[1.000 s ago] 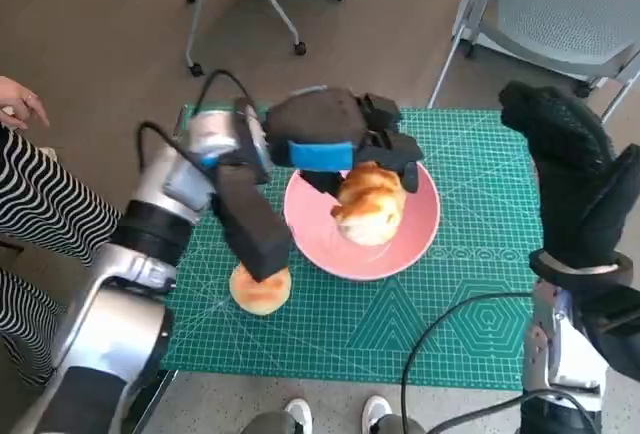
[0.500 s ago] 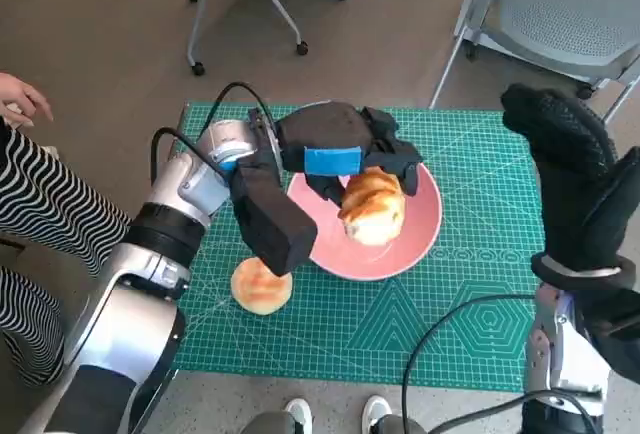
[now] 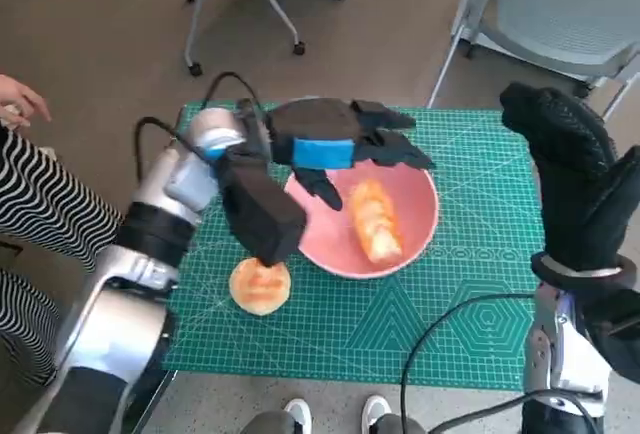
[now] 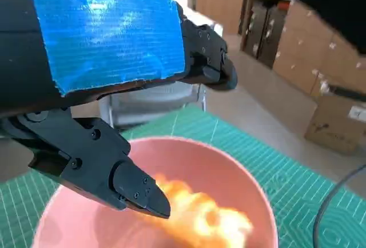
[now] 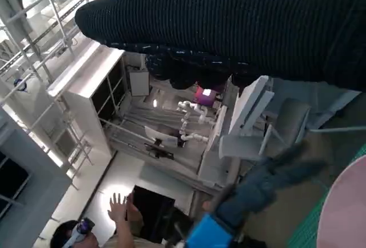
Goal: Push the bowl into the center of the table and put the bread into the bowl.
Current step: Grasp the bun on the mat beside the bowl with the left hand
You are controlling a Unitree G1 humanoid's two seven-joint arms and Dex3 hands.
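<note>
**Bread down in the bowl, release step in hand**

Left hand (image 3: 335,144) hovering over the far rim of the pink bowl (image 3: 420,226), fingers spread apart, gripping nothing. Bread (image 3: 377,219) lying loose inside the bowl, a long golden piece on the pink floor, a clear gap between it and the fingertips; same story in the left wrist view, bread (image 4: 200,214) under open black fingers (image 4: 137,188). Bowl sitting roughly mid-mat on the green cutting mat (image 3: 450,324). Second bun (image 3: 260,286) out on the mat, just beside the bowl's near left rim. Right hand (image 3: 570,169) raised at the right edge, well apart from everything, gloved fingers curled in, empty.

Looks like placement done. Next, probably: lift the left hand clear without clipping the rim, then maybe the outside bun.
</note>
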